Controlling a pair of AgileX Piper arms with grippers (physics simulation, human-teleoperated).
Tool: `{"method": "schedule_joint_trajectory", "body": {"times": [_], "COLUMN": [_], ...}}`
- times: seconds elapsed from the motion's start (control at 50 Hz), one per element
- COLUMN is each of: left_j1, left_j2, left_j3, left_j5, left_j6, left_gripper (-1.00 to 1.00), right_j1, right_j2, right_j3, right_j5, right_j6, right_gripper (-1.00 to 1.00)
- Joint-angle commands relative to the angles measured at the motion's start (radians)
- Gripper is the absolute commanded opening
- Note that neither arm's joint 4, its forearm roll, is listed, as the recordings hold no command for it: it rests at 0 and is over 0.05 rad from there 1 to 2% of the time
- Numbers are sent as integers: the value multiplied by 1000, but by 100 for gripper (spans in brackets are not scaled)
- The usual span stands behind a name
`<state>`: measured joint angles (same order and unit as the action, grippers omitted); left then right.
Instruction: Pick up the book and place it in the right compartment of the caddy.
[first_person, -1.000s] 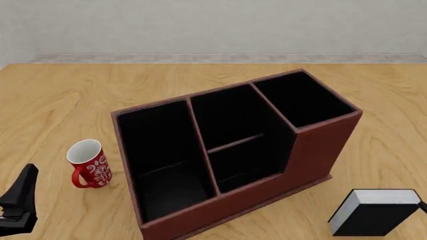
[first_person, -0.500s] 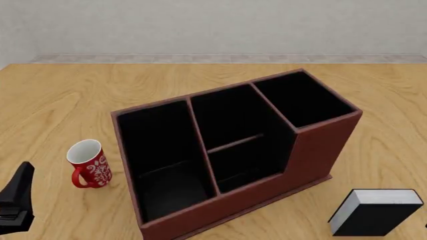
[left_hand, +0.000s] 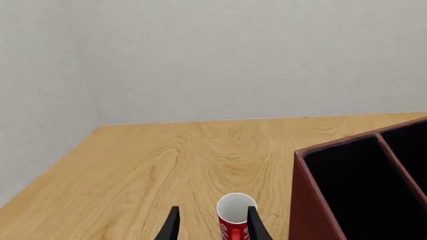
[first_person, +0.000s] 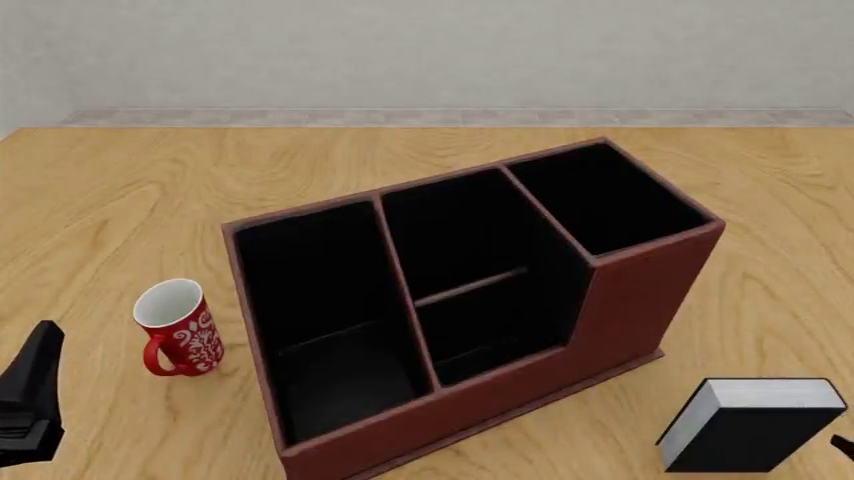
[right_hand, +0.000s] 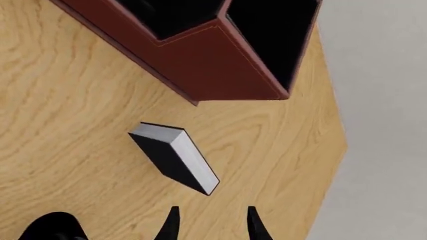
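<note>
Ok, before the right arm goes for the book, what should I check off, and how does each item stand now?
1. Book free on the table, not yet gripped: ok.
2. Right gripper open, nothing between its fingers: ok.
3. Right gripper lined up with the book: not ok; the right wrist view shows the book ahead of the fingertips and lying at an angle to them.
4. Right compartment of the caddy holds nothing: ok.
5. Left gripper away from the book, open near the mug: ok.
6. Book fits the compartment: cannot tell.
</note>
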<state>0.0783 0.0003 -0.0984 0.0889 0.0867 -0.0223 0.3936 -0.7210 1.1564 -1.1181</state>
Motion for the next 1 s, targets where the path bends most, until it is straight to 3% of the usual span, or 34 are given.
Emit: {"method": "schedule_joint_trajectory", "body": {"times": [0.02,0.34,1.0], "left_j1": [0,9,16], "left_j2": [0,0,0], "left_j3": [-1,9,-1], "left_j5": [1,-5,8], "left_j6": [1,7,13], "left_gripper": [100,100,100], "right_j1": [4,-15,24], "right_j2": [61,140,242], "right_j3": [15,59,138], "right_j5": [-32,-114,-203], "right_j6": [-25,-61,-21], "right_gripper": [100,100,100]}}
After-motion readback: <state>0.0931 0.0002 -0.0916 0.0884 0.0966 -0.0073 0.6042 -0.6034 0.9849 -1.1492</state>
